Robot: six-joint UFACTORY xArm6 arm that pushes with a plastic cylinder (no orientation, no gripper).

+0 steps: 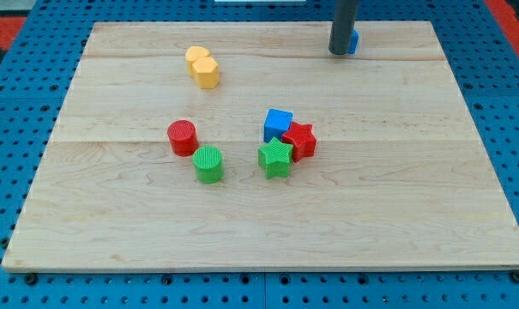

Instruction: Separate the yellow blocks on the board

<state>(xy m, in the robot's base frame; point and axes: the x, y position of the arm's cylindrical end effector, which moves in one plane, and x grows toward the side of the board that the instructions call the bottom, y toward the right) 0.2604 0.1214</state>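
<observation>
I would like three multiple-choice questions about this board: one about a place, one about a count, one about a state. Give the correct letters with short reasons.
1. Where is my tip?
A. at the view's top, beside a blue block
B. between the two yellow blocks
C. at the view's bottom edge

2. How many green blocks are there?
A. one
B. two
C. three

3. How do the two yellow blocks stand?
A. far apart
B. touching each other
C. one on the other

Answers:
1. A: the rod ends right beside that blue block, which it partly hides.
2. B: a green cylinder and a green star.
3. B: one yellow block and the other yellow block lie side by side with no gap, at the upper left.
</observation>
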